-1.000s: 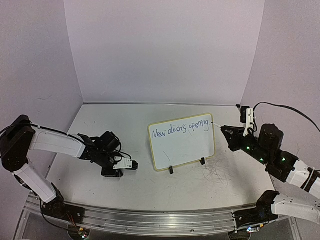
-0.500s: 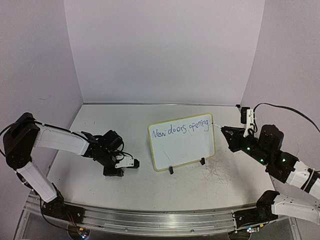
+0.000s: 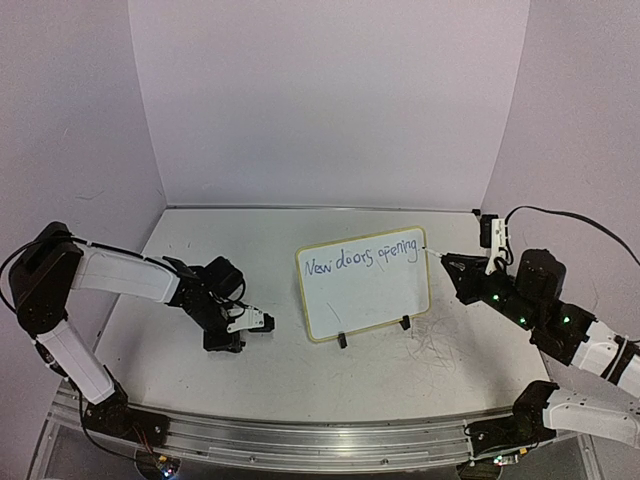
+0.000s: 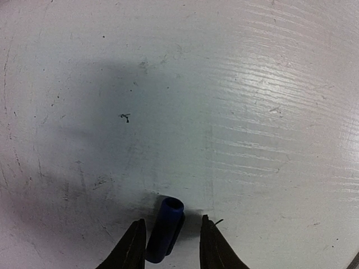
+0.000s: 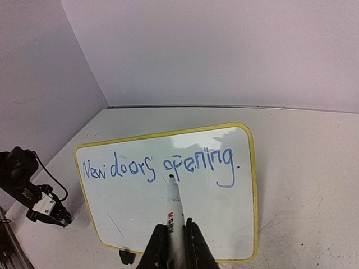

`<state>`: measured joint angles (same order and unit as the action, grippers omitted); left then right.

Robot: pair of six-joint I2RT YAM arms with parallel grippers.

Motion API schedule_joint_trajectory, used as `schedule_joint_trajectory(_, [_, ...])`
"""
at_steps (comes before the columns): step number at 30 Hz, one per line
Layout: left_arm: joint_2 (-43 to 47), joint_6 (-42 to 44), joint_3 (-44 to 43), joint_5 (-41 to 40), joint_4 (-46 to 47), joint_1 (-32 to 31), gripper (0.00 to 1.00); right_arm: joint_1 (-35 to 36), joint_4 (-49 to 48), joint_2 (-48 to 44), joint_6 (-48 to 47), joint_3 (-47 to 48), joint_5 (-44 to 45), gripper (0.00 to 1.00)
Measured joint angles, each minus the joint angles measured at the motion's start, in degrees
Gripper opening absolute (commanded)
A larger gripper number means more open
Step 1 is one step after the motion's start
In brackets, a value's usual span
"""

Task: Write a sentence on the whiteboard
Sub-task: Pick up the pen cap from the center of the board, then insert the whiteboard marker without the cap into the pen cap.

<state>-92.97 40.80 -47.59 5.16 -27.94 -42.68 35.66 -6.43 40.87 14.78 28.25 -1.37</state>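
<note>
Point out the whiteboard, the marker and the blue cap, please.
whiteboard [image 3: 370, 300]: top external view, bare white face below the writing.
marker [image 5: 174, 204]: right wrist view, white barrel.
blue cap [image 4: 164, 234]: left wrist view, its side wall.

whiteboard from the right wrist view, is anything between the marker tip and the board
Nothing visible does. The right claw grips the marker, whose tip points at the whiteboard just below the sentence, with only open air between. How close the tip is cannot be told.

The sentence [image 3: 362, 257] high on the whiteboard [image 3: 370, 300]
</note>
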Motion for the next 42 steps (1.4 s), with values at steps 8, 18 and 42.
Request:
schedule_joint_trajectory(8, [-0.12,-0.84,-0.29,1.2,-0.59,0.04,0.04,0.0,0.0,-0.07,0.05,0.0,0.01,0.0])
schedule_joint_trajectory(18, [12.96,-6.12,-0.28,5.62,-0.59,-0.96,0.0,-0.04,1.71,3.5,-3.79,2.07,-5.09,0.0])
schedule_joint_trajectory(42, [13.99,-24.3,-13.23,22.51,-0.63,-8.44,0.0,11.54,10.62,40.71,-3.61,31.15,-42.62,0.0])
